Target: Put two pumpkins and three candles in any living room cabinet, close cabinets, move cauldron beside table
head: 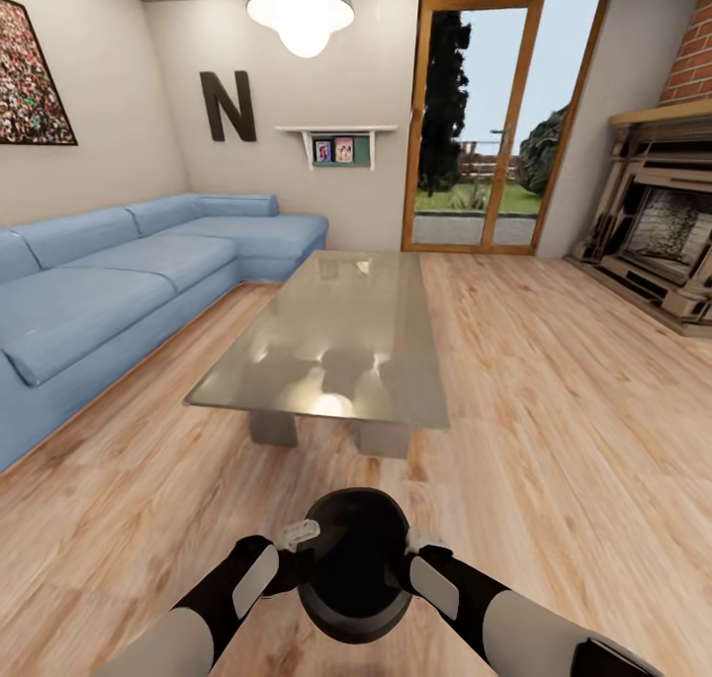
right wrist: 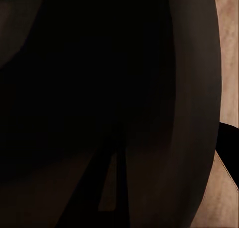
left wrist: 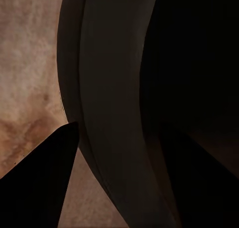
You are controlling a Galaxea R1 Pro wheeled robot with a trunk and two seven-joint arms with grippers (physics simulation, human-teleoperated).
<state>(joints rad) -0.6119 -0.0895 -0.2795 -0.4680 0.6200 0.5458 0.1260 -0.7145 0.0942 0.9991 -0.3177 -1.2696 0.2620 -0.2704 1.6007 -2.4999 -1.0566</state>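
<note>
The black cauldron [head: 354, 563] hangs over the wooden floor [head: 554, 410], short of the glass coffee table [head: 346, 336]. The left gripper [left wrist: 119, 153] and right gripper [right wrist: 164, 158] each pinch its rim between their fingers, on opposite sides.

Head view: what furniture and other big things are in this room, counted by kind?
Black pot, held between the two arms: 1
Glass-topped table: 1
Blue sofa: 1
Fireplace: 1
Ceiling lamp: 1
Wall shelf: 1
Total: 6
</note>
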